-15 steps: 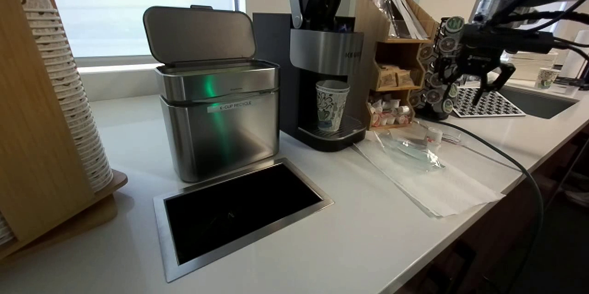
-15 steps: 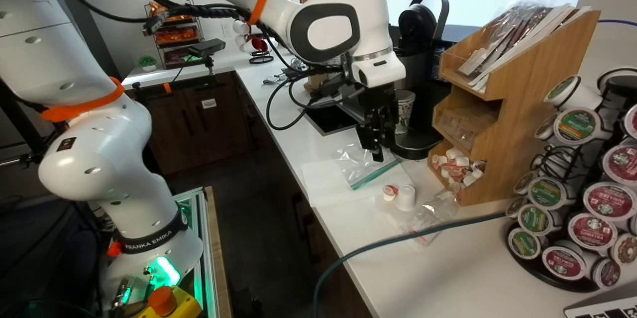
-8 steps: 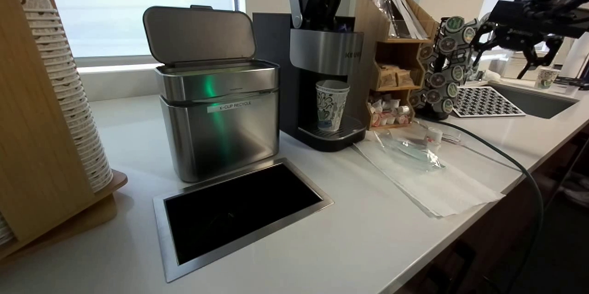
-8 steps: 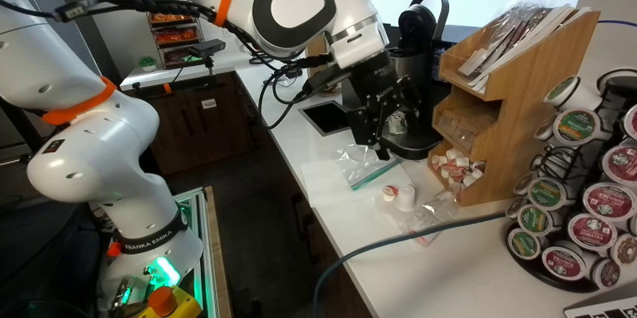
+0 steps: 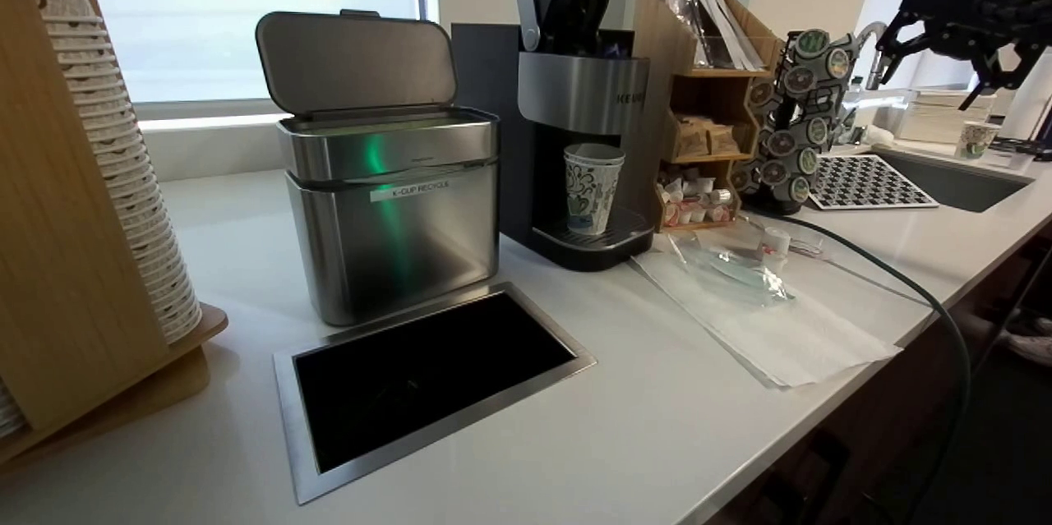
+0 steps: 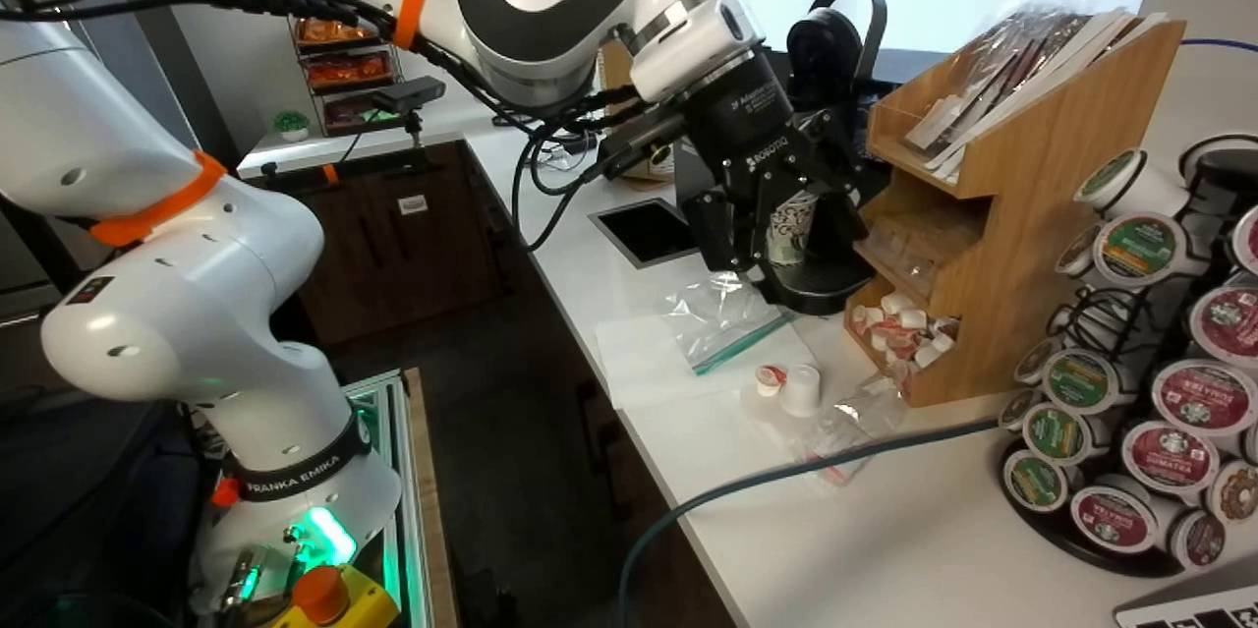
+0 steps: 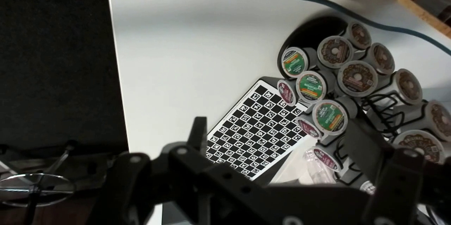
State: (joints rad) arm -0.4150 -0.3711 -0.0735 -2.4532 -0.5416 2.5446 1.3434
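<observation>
My gripper [image 7: 280, 135] stands open, its black fingers [image 7: 198, 131] wide apart with nothing between them. In the wrist view it hangs above a checkered marker board [image 7: 252, 126] and a rack of coffee pods [image 7: 356, 77]; the right finger overlaps part of the rack in the picture. An exterior view has the gripper [image 5: 920, 96] raised near the sink, to the right of the pod rack [image 5: 781, 126]. A patterned paper cup [image 5: 593, 188] stands upright on the drip tray of the coffee maker [image 5: 579, 94]. The gripper [image 6: 811, 274] partly covers that cup in an exterior view.
A wooden organizer [image 6: 1052, 196] stands beside the coffee maker. On the counter lie a zip bag [image 6: 722, 318], a white pod [image 6: 801, 392], a small creamer [image 6: 770, 380] and a hose [image 6: 806, 464]. A steel bin [image 5: 394, 221] with raised lid stands behind a dark counter opening [image 5: 436, 377].
The gripper has spread wider, risen and drawn back from the counter, tilting as the arm swung. The cup, bag and pods have stayed where they were.
</observation>
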